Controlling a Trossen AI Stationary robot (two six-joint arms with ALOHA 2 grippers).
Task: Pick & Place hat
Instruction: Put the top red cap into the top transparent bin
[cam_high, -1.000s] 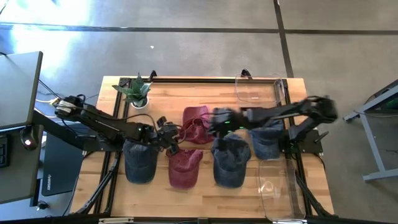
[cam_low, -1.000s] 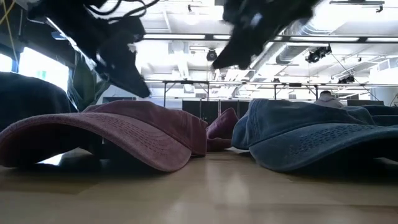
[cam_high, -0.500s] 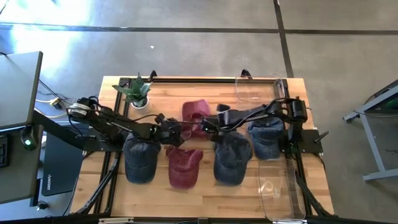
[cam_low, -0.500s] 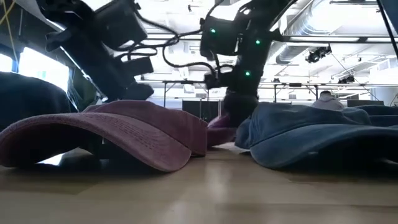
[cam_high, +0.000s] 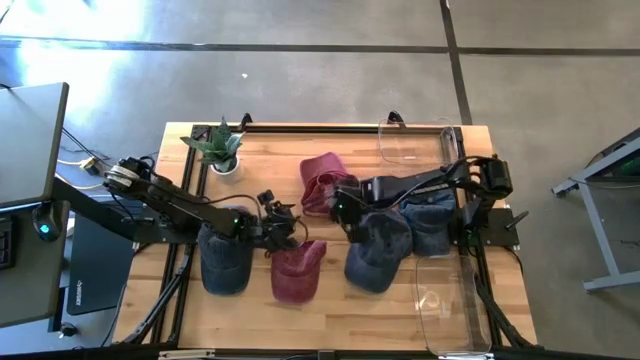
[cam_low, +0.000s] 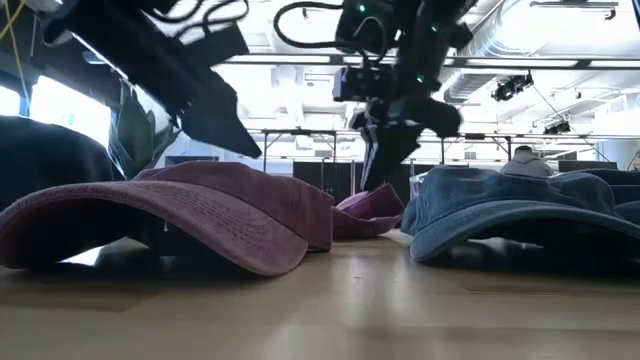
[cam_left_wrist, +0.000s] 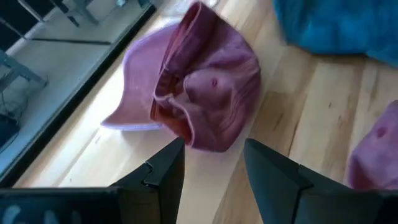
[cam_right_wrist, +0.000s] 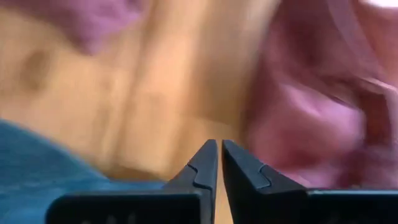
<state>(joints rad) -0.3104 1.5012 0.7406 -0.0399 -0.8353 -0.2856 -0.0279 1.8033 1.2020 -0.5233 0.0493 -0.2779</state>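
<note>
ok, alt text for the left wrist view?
A crumpled red hat lies on the wooden table just ahead of the left hand, whose two dark fingers stand open and empty. A blue hat and the edge of a second red hat show at the sides.

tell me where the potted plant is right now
In the high view the potted plant stands at the table's far left corner, behind the left arm, with the crumpled red hat off to its right.
</note>
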